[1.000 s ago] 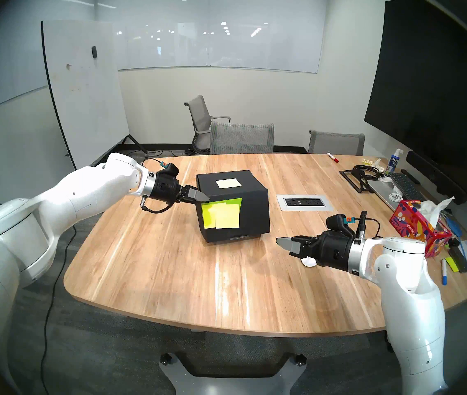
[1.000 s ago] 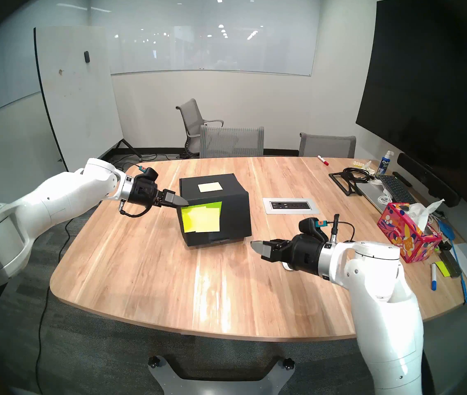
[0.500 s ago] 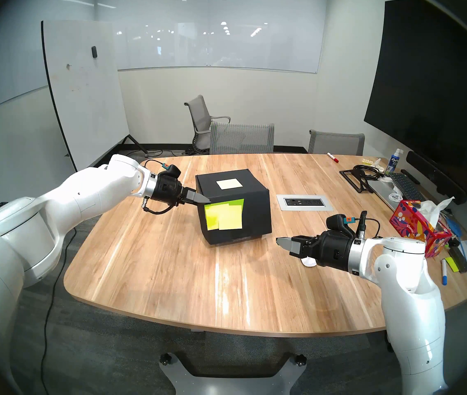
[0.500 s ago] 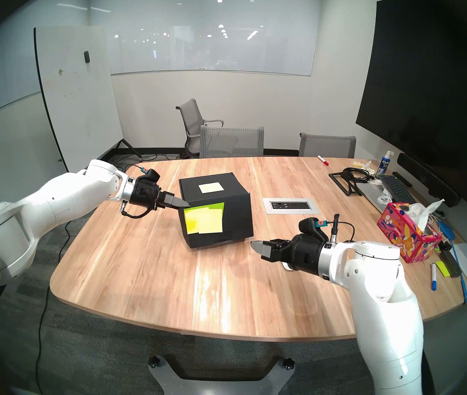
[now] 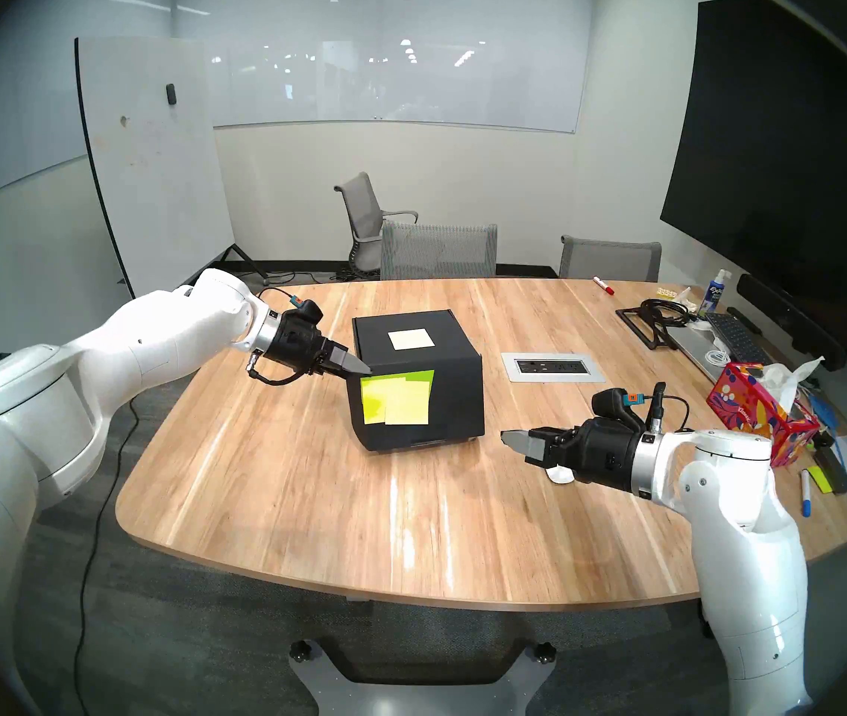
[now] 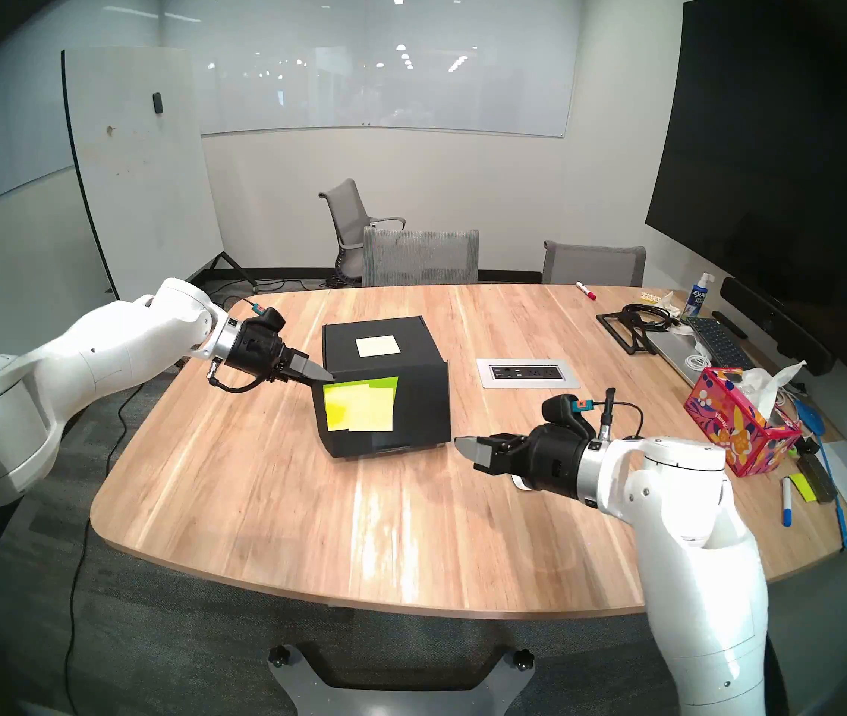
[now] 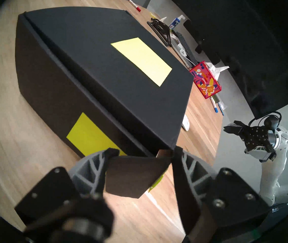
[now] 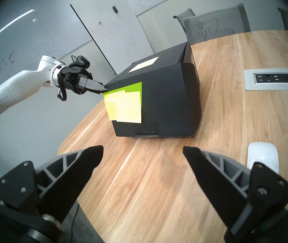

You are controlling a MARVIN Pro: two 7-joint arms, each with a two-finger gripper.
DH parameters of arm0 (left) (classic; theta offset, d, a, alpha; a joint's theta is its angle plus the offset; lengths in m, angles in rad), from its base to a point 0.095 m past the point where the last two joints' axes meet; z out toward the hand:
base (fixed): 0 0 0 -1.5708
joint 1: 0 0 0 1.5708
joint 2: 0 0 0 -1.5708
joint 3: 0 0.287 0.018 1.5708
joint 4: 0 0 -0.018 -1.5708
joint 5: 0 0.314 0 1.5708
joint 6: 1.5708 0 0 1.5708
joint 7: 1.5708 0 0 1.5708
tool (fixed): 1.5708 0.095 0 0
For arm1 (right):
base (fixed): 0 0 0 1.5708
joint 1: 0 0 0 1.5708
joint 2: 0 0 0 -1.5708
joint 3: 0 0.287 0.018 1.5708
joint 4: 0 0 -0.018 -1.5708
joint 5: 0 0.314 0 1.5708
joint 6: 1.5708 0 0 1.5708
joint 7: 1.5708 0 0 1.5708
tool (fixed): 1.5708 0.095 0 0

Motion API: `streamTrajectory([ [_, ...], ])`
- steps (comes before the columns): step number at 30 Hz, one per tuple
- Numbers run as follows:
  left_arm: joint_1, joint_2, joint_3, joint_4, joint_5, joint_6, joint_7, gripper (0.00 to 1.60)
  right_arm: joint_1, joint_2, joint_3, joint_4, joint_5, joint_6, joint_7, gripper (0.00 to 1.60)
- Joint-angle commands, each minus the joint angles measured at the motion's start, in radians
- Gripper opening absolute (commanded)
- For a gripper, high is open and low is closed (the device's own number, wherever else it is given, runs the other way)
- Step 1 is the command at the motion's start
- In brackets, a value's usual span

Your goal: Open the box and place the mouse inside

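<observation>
The black box (image 5: 455, 389) stands mid-table, lid down, with a pale label (image 5: 411, 339) on top and yellow-green sticky notes (image 5: 398, 401) on its front. My left gripper (image 5: 362, 370) is at the box's upper front-left corner. In the left wrist view its fingers (image 7: 94, 165) are shut on a black cardboard flap (image 7: 134, 174) at the lid's corner. The white mouse (image 8: 262, 156) lies on the table under and beside my right gripper (image 8: 142, 149). That gripper hovers open and empty to the right of the box (image 8: 166, 97). Only a white edge of the mouse (image 5: 561, 476) shows in the head view.
A steel power outlet plate (image 5: 553, 366) is set into the table right of the box. A red floral tissue box (image 5: 757, 415), markers, a keyboard (image 5: 736, 338) and cables crowd the right edge. Grey chairs (image 5: 437, 250) stand behind the table.
My left gripper closed on the flap at the box's corner. The box has shifted a little to the left and toward me with the gripper. The right arm has not moved.
</observation>
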Motion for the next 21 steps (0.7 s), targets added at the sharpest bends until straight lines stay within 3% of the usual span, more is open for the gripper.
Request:
streamTrajectory([
  [1, -0.055, 0.056, -0.032, -0.075, -0.066, 0.071, -0.091, 0.00, 0.007, 0.002, -0.002, -0.017, 0.003, -0.003, 0.003, 1.60],
  [8, -0.061, 0.110, -0.059, -0.162, -0.133, 0.135, -0.026, 0.00, 0.007, 0.002, -0.002, -0.016, 0.002, -0.003, 0.003, 1.60],
  [14, -0.068, 0.150, -0.089, -0.230, -0.206, 0.138, 0.035, 0.00, 0.007, 0.002, -0.002, -0.016, 0.002, -0.003, 0.004, 1.60],
  [21, -0.078, 0.188, -0.105, -0.278, -0.267, 0.138, 0.045, 0.00, 0.007, 0.002, -0.002, -0.016, 0.002, -0.003, 0.004, 1.60],
])
